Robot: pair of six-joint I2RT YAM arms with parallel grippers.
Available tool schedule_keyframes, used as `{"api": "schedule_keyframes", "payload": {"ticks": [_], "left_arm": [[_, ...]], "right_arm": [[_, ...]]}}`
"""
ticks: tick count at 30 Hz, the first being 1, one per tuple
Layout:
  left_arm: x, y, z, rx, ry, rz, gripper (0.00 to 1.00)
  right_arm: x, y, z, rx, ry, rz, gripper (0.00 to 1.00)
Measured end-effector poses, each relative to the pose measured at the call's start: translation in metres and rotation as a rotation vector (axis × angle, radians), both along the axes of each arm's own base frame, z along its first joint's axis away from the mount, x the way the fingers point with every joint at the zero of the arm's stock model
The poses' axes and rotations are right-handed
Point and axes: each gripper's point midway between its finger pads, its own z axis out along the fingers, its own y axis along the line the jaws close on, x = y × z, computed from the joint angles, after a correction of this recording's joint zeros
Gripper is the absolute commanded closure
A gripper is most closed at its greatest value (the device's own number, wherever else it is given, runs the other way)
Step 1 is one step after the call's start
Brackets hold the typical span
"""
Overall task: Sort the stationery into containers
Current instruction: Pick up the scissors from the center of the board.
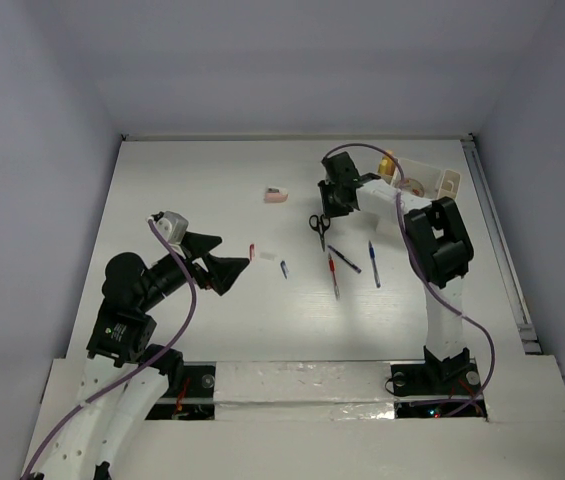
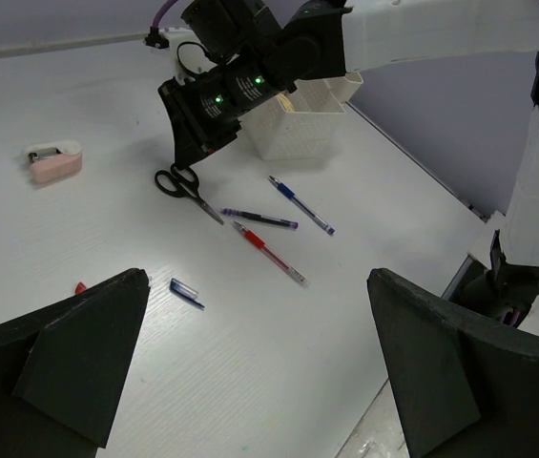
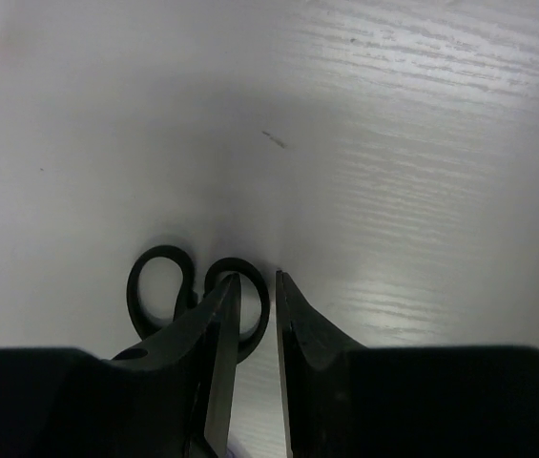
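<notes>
Black-handled scissors (image 1: 318,228) (image 2: 188,189) (image 3: 159,286) lie flat on the white table. My right gripper (image 1: 330,212) (image 2: 193,157) (image 3: 258,277) points down at their handles, jaws narrow: one finger stands inside the right handle ring, the other just outside it, with a thin gap still showing. The cream-white organizer (image 1: 440,182) (image 2: 298,124) stands just behind that arm. A red pen (image 1: 333,275) (image 2: 267,251), a blue pen (image 1: 374,265) (image 2: 300,204) and a dark pen (image 1: 344,259) (image 2: 259,219) lie near the scissors. My left gripper (image 1: 232,262) (image 2: 258,275) hovers wide open and holds nothing.
A pink and white block (image 1: 276,195) (image 2: 54,160) lies at the back, left of the scissors. A blue cap (image 1: 284,268) (image 2: 185,292) and a small red piece (image 1: 252,251) (image 2: 80,286) lie close to my left gripper. A beige tape roll (image 1: 412,185) sits in the organizer.
</notes>
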Motion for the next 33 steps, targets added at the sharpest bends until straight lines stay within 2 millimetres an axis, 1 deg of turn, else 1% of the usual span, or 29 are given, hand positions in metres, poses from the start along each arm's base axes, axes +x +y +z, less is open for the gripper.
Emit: {"api": "schedule_keyframes", "payload": {"ticks": [7, 13, 17, 19, 20, 21, 23, 29, 33], "left_arm": [[-0.001, -0.001, 0.000, 0.000, 0.000, -0.009, 0.01], [-0.001, -0.001, 0.000, 0.000, 0.000, -0.010, 0.01], [-0.001, -0.001, 0.000, 0.000, 0.000, -0.009, 0.01], [-0.001, -0.001, 0.000, 0.000, 0.000, -0.009, 0.01], [-0.001, -0.001, 0.000, 0.000, 0.000, -0.009, 0.01], [-0.001, -0.001, 0.000, 0.000, 0.000, -0.009, 0.01], [-0.001, -0.001, 0.000, 0.000, 0.000, -0.009, 0.01], [-0.001, -0.001, 0.000, 0.000, 0.000, -0.009, 0.01], [-0.001, -0.001, 0.000, -0.001, 0.000, -0.009, 0.01]], "right_arm": [[0.004, -0.001, 0.008, -0.021, -0.001, 0.016, 0.73], [-0.001, -0.004, 0.004, -0.046, 0.029, 0.033, 0.73], [0.004, 0.000, -0.002, -0.052, 0.043, 0.051, 0.73], [0.005, 0.003, -0.002, -0.046, 0.046, 0.063, 0.77], [0.005, 0.004, -0.002, -0.042, 0.049, 0.068, 0.82], [0.005, 0.005, -0.002, -0.040, 0.052, 0.073, 0.91], [0.005, 0.004, -0.002, -0.035, 0.057, 0.078, 1.00], [0.006, 0.005, -0.001, 0.015, 0.074, 0.084, 1.00], [0.012, 0.015, 0.004, 0.104, 0.042, 0.066, 1.00]]}}
